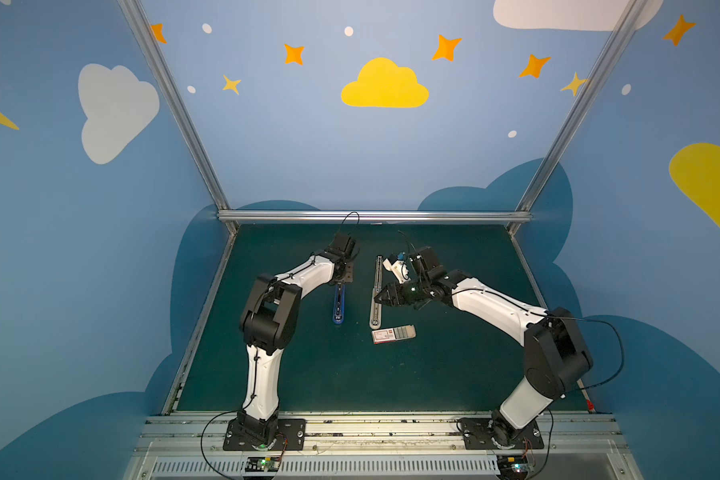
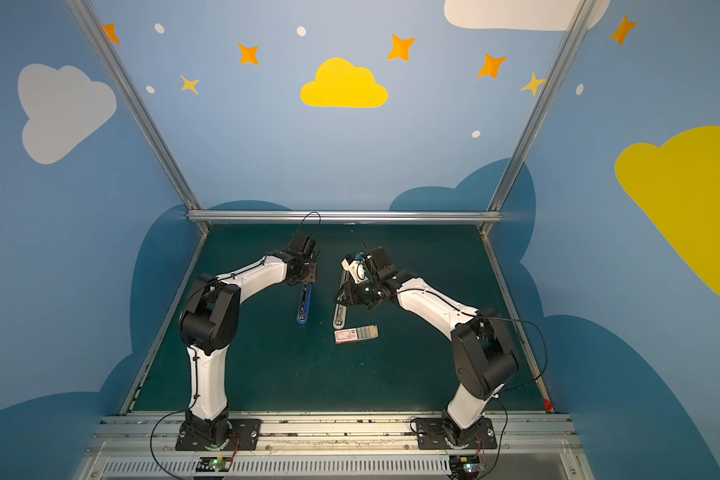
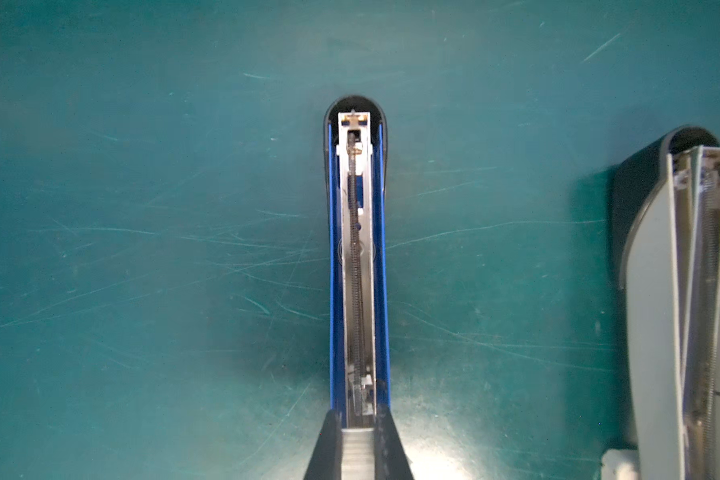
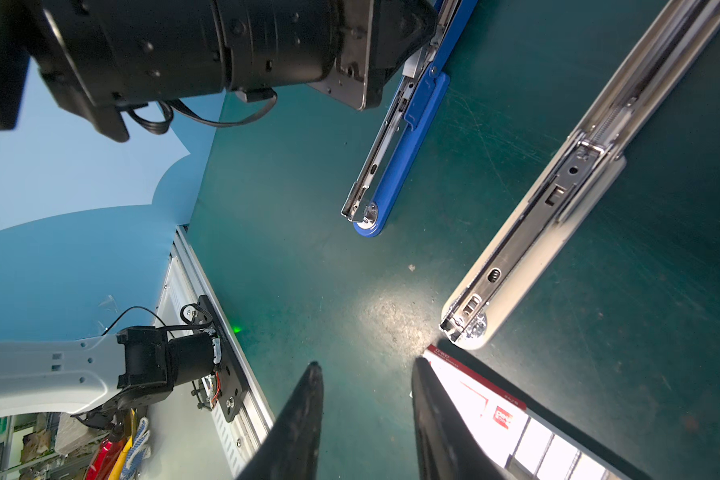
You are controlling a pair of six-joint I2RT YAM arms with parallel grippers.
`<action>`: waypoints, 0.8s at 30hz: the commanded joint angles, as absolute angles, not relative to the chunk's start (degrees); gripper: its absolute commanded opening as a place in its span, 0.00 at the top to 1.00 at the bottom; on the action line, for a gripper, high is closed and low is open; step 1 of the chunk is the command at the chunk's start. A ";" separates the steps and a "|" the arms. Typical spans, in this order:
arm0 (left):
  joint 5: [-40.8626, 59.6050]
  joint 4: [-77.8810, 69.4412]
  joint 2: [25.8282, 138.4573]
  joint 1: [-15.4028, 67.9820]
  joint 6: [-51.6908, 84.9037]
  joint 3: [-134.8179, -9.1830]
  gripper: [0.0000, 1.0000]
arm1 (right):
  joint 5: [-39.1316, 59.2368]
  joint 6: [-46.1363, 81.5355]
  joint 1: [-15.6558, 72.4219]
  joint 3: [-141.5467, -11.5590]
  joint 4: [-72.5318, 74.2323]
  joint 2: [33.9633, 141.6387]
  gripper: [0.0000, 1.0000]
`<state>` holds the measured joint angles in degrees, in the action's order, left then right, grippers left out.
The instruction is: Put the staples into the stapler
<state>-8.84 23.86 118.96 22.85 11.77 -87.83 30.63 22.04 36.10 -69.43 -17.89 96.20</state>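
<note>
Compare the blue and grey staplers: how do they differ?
The left gripper, shut on staples, sits over the blue stapler; the open right gripper is by the grey stapler. The staple box lies at the grey stapler's near end, away from the blue stapler. Both lie open, roughly parallel.

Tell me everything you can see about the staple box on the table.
The staple box is a small flat cardboard pack lying on the green mat, just beside the grey stapler at its near end; whether they touch is unclear. In both top views its white-and-red sleeve is on the left, and the beige tray is slid out to the right, showing rows of grey staples. Nothing grips it.
</note>
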 commanded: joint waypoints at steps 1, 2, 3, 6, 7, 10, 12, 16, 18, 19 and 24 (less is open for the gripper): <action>-7.91 24.63 119.15 22.69 12.16 -89.18 0.88 | 30.94 21.69 35.83 -70.49 -19.07 96.15 0.64; -7.89 24.61 119.02 22.76 12.12 -89.11 0.89 | 30.94 21.69 35.77 -70.49 -19.17 96.15 0.64; -7.76 24.53 119.03 22.76 12.22 -88.93 0.89 | 30.94 21.68 35.77 -70.49 -19.21 96.15 0.64; -7.48 24.52 119.09 22.77 12.42 -88.86 0.89 | 31.02 21.58 35.77 -70.50 -19.23 96.07 0.64; -7.34 24.52 119.11 22.76 12.48 -88.91 0.89 | 31.03 21.55 35.84 -70.55 -19.25 96.12 0.64; -6.95 24.29 119.18 22.76 12.61 -88.49 0.89 | 31.03 21.62 35.77 -70.42 -19.16 95.98 0.64; -6.42 24.13 119.35 22.72 12.83 -88.35 0.89 | 30.99 21.45 35.79 -70.39 -19.18 95.89 0.64; -6.24 24.70 120.06 22.84 12.83 -89.20 0.89 | 31.02 21.46 35.77 -70.33 -19.38 95.91 0.64; -6.33 24.78 120.25 22.85 12.83 -89.14 0.89 | 30.95 21.57 35.78 -70.14 -19.23 95.84 0.64; -6.33 24.79 120.19 22.87 12.77 -89.15 0.89 | 30.93 21.54 35.77 -70.03 -19.20 95.80 0.64; -5.91 24.79 120.57 22.85 13.01 -88.95 0.89 | 30.97 21.62 35.60 -69.87 -18.95 95.84 0.64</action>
